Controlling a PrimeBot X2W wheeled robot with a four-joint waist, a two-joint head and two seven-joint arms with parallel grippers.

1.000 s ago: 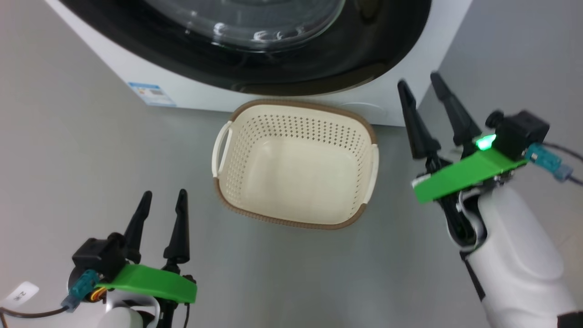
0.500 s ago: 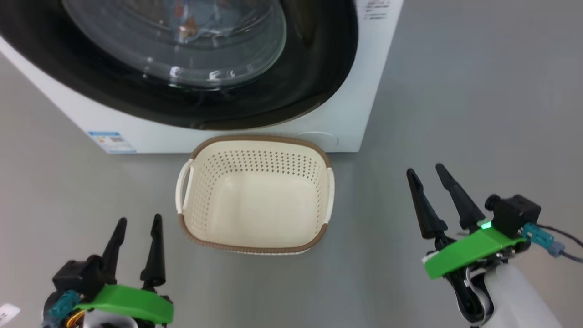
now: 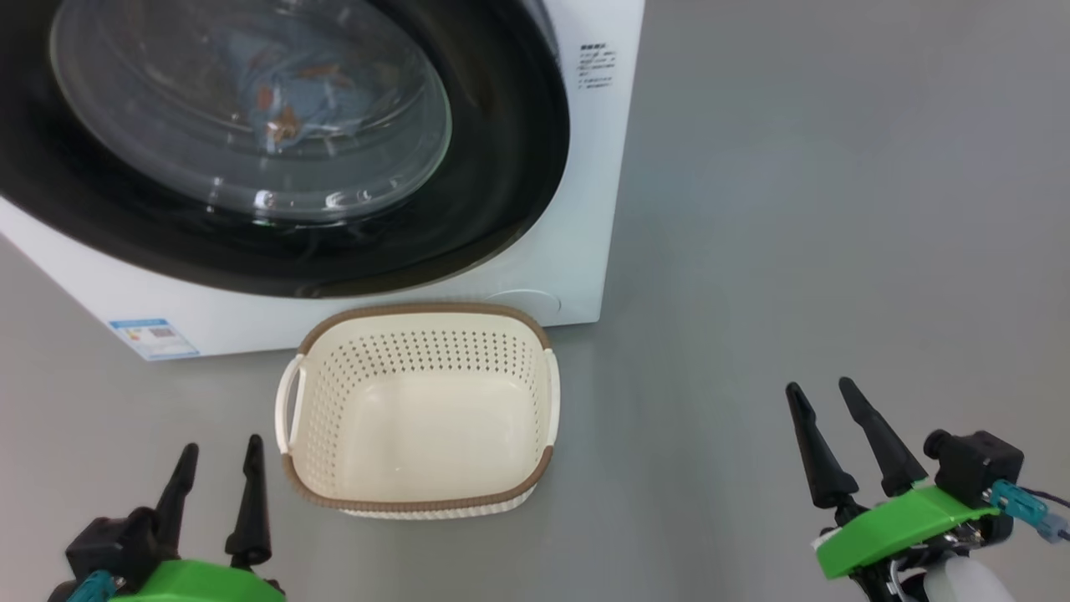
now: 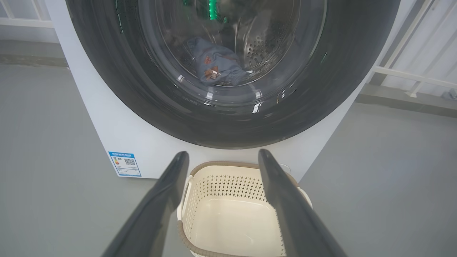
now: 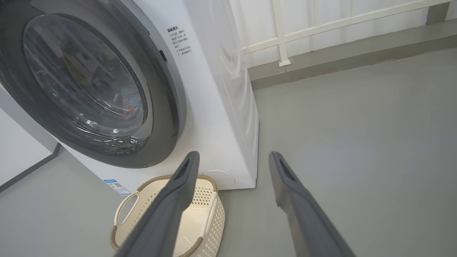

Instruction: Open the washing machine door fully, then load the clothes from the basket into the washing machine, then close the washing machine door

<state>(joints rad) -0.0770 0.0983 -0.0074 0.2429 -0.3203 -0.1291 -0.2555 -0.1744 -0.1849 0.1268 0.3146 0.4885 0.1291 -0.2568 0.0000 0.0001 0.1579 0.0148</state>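
Note:
The white washing machine (image 3: 577, 209) (image 5: 221, 107) stands ahead with its round black-rimmed door (image 3: 501, 167) (image 4: 117, 92) (image 5: 164, 89) shut against the front. Through the glass I see light-blue clothes (image 4: 214, 66) (image 3: 276, 96) lying in the steel drum. The cream basket (image 3: 535, 351) (image 4: 200, 178) (image 5: 125, 214) sits empty on the floor right in front of the machine. My left gripper (image 3: 216, 447) (image 4: 221, 155) is open at the lower left, near the basket's left corner. My right gripper (image 3: 821, 389) (image 5: 234, 155) is open at the lower right, well apart from the basket.
Grey floor (image 3: 836, 209) spreads to the right of the machine. A blue label sticker (image 3: 155, 334) marks the machine's lower left front. A white railing (image 5: 321, 25) and a wall base run behind the machine's right side.
The head camera has tilted up and turned, showing more of the door. My right gripper has dropped back from beside the machine to the lower right. Both grippers stay open.

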